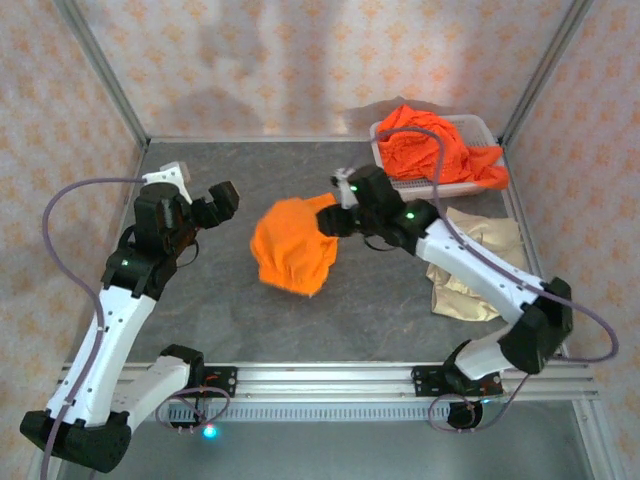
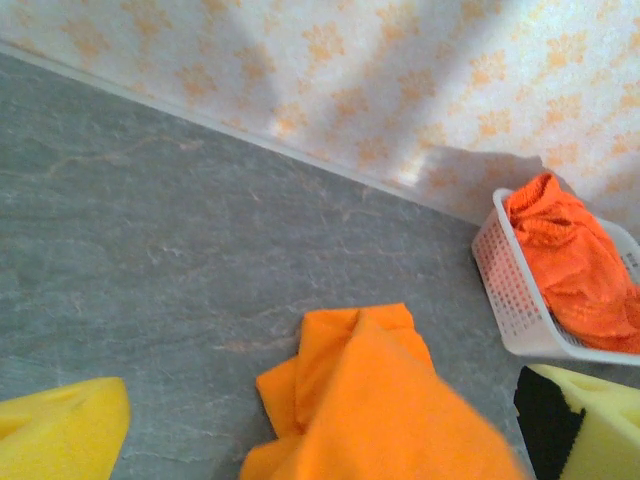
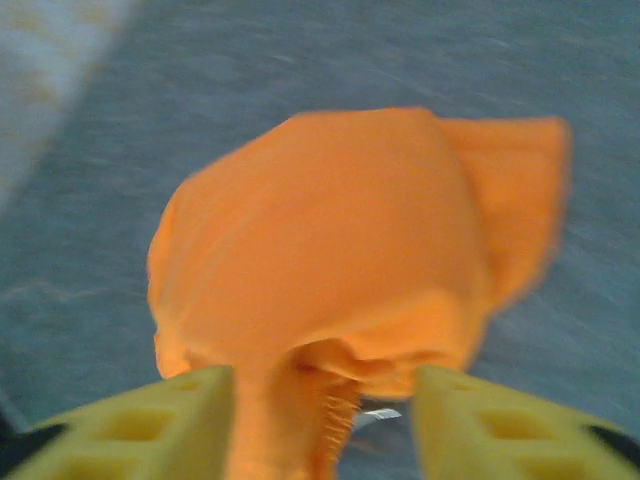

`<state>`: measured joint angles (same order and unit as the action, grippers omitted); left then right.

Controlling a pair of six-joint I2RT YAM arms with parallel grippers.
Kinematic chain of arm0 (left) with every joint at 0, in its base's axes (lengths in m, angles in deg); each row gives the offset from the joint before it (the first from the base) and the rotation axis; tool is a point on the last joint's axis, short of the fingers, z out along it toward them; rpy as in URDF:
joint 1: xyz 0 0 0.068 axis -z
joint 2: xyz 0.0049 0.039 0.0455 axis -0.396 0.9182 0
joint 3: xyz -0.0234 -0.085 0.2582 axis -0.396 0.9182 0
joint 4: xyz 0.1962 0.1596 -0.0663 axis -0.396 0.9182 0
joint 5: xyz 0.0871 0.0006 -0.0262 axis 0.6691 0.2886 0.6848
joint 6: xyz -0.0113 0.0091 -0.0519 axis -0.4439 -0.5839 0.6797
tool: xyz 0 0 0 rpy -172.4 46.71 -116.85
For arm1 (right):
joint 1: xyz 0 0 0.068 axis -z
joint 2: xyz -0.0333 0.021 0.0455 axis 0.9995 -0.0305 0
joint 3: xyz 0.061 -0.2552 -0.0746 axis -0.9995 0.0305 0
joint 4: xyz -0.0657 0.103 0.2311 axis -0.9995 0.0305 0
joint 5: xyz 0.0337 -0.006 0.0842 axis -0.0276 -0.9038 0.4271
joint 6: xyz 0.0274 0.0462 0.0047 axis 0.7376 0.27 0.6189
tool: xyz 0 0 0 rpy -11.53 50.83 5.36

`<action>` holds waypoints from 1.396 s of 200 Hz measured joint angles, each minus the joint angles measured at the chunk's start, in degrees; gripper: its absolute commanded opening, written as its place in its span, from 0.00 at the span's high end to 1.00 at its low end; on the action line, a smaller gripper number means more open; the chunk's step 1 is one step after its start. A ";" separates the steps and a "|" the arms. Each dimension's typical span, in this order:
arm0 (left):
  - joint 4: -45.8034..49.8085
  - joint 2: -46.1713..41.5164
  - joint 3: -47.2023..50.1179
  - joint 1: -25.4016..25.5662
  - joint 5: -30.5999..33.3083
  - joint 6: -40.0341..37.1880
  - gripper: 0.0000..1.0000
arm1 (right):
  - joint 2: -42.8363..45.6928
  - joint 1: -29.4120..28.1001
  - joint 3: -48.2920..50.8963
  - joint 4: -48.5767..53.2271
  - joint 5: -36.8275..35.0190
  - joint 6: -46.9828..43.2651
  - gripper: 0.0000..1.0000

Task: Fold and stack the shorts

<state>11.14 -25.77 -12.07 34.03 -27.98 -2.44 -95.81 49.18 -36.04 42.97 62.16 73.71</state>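
Note:
A bright orange pair of shorts (image 1: 293,245) is in the air over the middle of the grey table. My right gripper (image 1: 335,222) is at its right edge. In the right wrist view the yellow fingers (image 3: 160,425) stand apart, and a fold of the orange shorts (image 3: 340,240) hangs between them against the left one; the picture is blurred. My left gripper (image 1: 215,205) hovers open and holds nothing, left of the shorts. The left wrist view has the orange shorts (image 2: 380,400) just ahead of its fingers (image 2: 60,430). A beige pair (image 1: 480,270) lies crumpled at the right.
A white mesh basket (image 1: 440,187) at the back right holds more orange shorts (image 1: 440,150), with cloth spilling over its right rim. The basket (image 2: 510,290) also stands at the right in the left wrist view. Patterned walls and metal frame posts close in the table.

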 measured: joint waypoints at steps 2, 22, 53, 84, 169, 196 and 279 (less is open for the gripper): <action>0.00 0.09 0.02 0.00 -0.28 0.02 0.00 | 0.39 0.42 0.52 0.17 -0.35 -0.28 0.30; 0.04 1.60 1.11 0.00 -3.74 0.13 0.00 | 5.25 4.39 5.81 4.31 -6.49 -1.73 0.23; 0.74 5.31 3.96 0.00 -6.86 1.27 0.00 | 9.57 1.44 7.89 7.30 -10.69 -3.50 0.20; 0.87 8.61 8.02 -1.09 -8.41 3.87 0.00 | 5.62 -9.81 5.29 7.28 -14.97 -3.65 0.19; -0.50 12.81 9.09 -16.13 -12.35 6.51 0.00 | -24.74 -31.36 -17.07 8.90 -20.57 3.02 0.26; -0.87 13.22 9.09 -18.34 -12.66 6.51 0.00 | -30.77 -32.68 -21.18 10.51 -20.55 8.74 0.32; -1.51 11.82 9.64 -18.69 -13.75 6.47 0.00 | -44.92 -30.84 -26.34 14.25 -18.05 21.22 0.30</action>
<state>9.63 -13.94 -2.43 15.34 -41.72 4.03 -140.72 18.34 -62.38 57.22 44.10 94.93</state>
